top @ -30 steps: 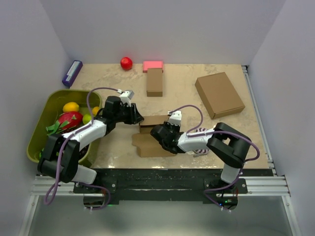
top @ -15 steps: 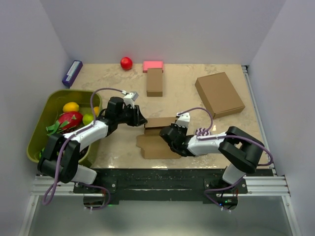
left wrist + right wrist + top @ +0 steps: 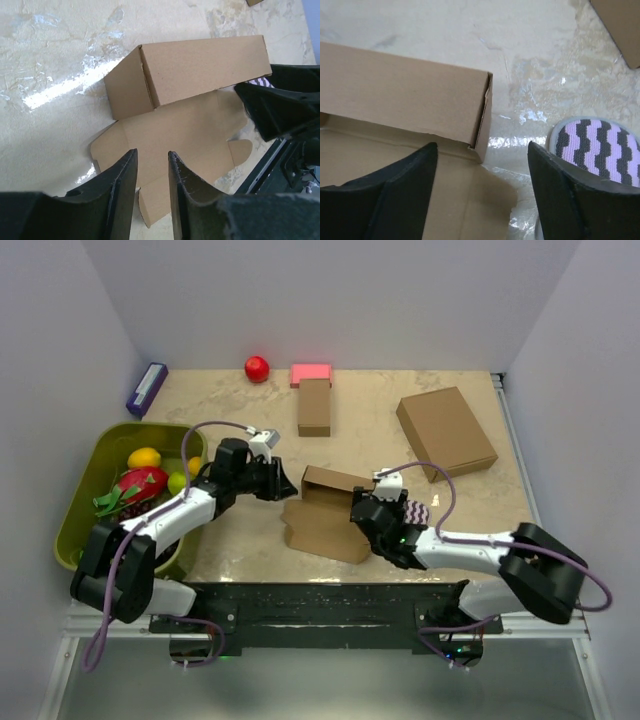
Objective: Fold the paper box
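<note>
The paper box (image 3: 322, 525) is a brown die-cut sheet lying flat at the table's near middle, with one long wall (image 3: 332, 481) folded up along its far edge. My left gripper (image 3: 284, 483) hovers at the box's left end. In the left wrist view its fingers (image 3: 125, 172) stand a narrow gap apart above the flat sheet (image 3: 185, 132), holding nothing. My right gripper (image 3: 363, 512) is at the box's right end, wide open. In the right wrist view the raised wall's corner (image 3: 481, 112) sits between the spread fingers (image 3: 420, 165), untouched.
A purple and black striped pad (image 3: 413, 512) lies just right of the right gripper. A green bin (image 3: 78, 518) of fruit stands at the left. At the back are a red ball (image 3: 257, 367), a pink block (image 3: 310, 372), a narrow brown box (image 3: 314, 407) and a larger brown box (image 3: 446, 432).
My right gripper has opened wide and slid right along the box, its arm swinging out to the right. The box's far wall shifted slightly right. The left gripper barely moved.
</note>
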